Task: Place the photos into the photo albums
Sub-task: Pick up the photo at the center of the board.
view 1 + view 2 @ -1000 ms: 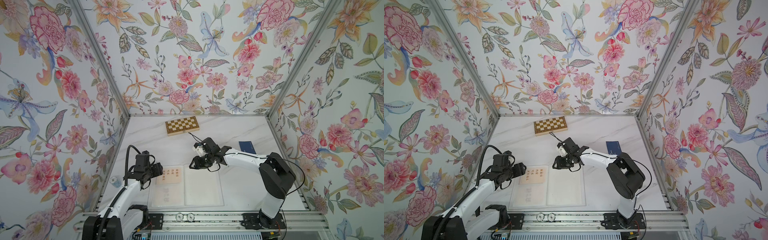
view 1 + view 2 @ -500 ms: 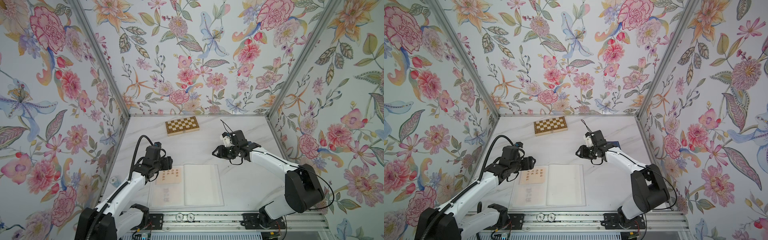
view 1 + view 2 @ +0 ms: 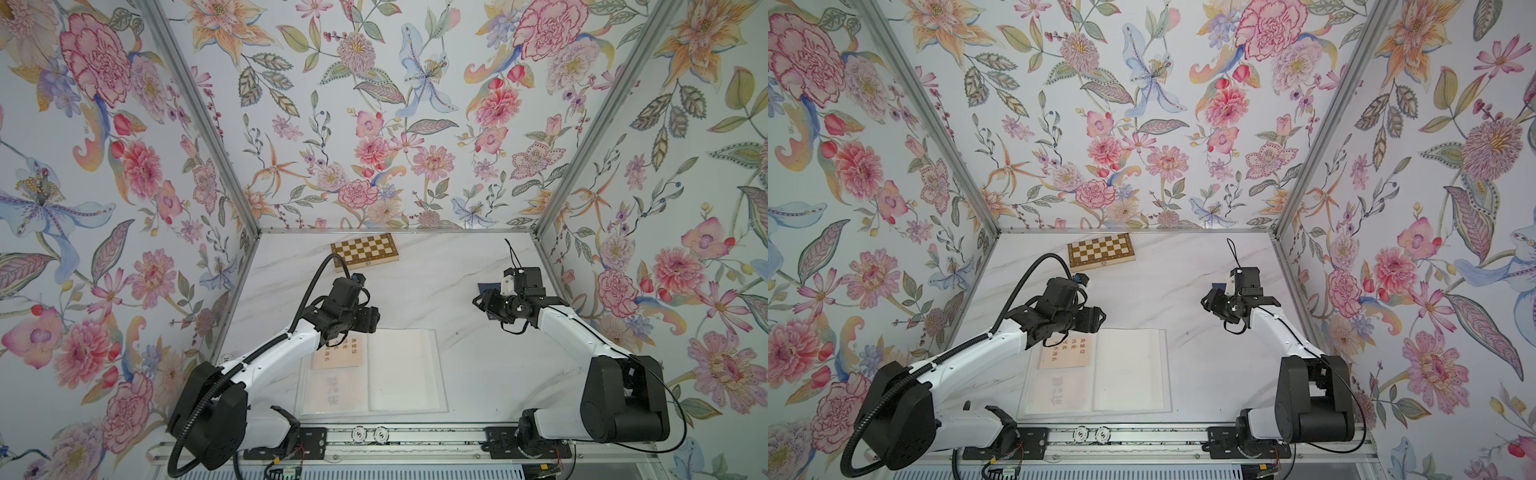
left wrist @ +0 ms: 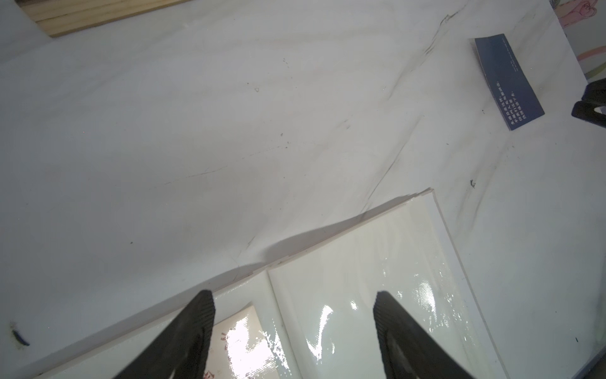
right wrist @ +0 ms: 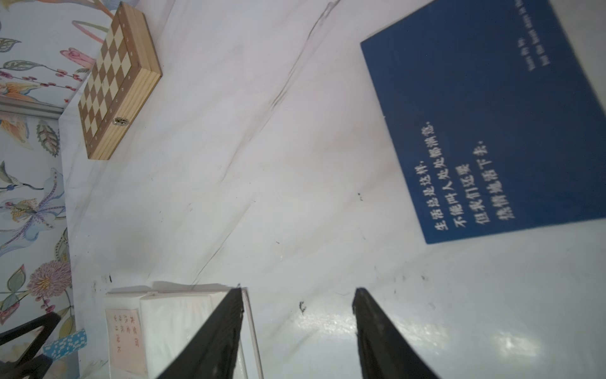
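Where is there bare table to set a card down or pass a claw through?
Widest bare table: between the chessboard and the album. Also between the album's right edge and the right arm. Crowded: the album's far edge, under the open left claw by the cream card, and around the blue card beside the right claw.

Robot lab cell, floral-papered walls, marble-look tabletop, left arm, right arm (on aluminium rail)

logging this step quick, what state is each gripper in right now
left gripper: open, holding nothing
right gripper: open, holding nothing
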